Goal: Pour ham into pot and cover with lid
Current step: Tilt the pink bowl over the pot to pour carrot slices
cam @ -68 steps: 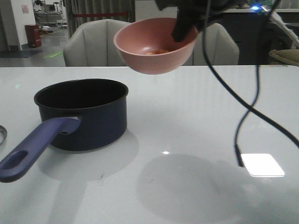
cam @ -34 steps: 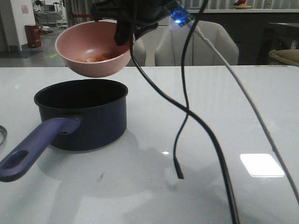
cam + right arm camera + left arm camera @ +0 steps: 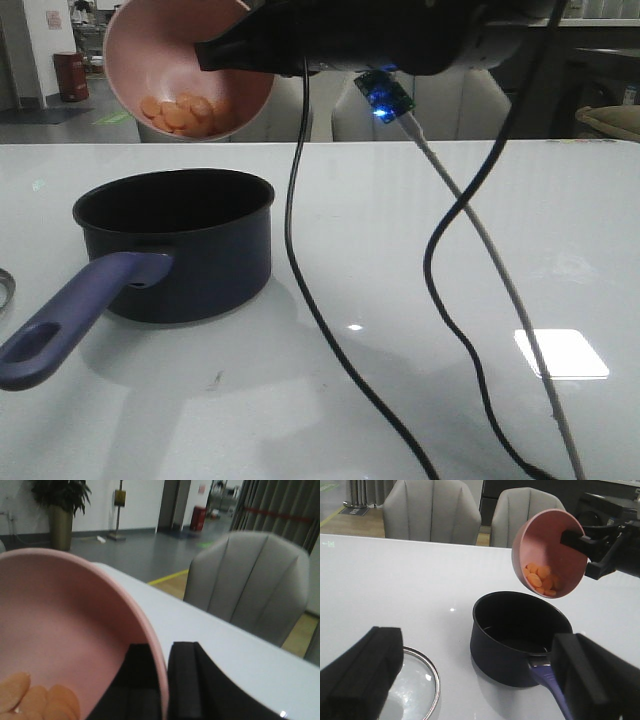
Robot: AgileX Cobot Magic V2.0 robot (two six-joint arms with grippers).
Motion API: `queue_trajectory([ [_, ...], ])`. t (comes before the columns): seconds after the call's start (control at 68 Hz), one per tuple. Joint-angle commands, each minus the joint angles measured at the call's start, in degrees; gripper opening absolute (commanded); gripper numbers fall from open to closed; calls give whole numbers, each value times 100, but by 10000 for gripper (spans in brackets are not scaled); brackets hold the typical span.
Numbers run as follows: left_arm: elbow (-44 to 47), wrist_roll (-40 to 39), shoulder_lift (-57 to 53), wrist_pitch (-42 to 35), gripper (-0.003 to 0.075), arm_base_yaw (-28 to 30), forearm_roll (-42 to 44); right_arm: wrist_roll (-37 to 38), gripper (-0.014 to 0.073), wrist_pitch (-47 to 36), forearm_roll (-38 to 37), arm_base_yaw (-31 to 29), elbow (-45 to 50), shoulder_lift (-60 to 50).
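In the front view, upper left, my right claw (image 3: 235, 52) clamps the tilted pink bowl (image 3: 150, 60), pale orange ham slices (image 3: 182, 112) gathered at its low lip, directly above the dark navy saucepan (image 3: 185, 250). In the left wrist view my left claw (image 3: 475, 680) gapes empty above the glass lid (image 3: 422, 682) at lower left. The right wrist view shows fingers (image 3: 187, 680) pinching the rim.

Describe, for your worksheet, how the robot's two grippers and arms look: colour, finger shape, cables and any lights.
Both are matte black. The left gripper has two broad, blocky fingers with squared ends. The right gripper has flat, dark rectangular fingers; the right arm is a thick black housing. Under it hangs a small circuit board with a glowing blue light, and black cables plus one grey cable trail down.
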Motion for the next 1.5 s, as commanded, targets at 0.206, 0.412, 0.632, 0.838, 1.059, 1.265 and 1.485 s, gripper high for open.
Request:
queue_trajectory([
  [0.206,-162,-20,42,-452,638,-44,-5,-3504,134,-1681,125,414,-100,-84],
  [0.412,-162,-20,42,-452,638,-44,-5,-4573,134,-2356,197,493,-100,155],
  [0.632,-162,-20,42,-452,638,-44,-5,-4714,134,-3186,183,493,-100,271],
  [0.838,-162,-20,42,-452,638,-44,-5,-4381,134,-3070,234,493,-100,271],
  [1.059,-162,-20,42,-452,638,-44,-5,-2227,134,-2907,915,493,-100,187],
  [1.265,-162,-20,42,-452,638,-44,-5,-957,134,-1438,1380,493,-100,-461],
  [1.485,-162,-20,42,-452,638,-44,-5,-958,134,582,1769,481,-100,-1215],
])
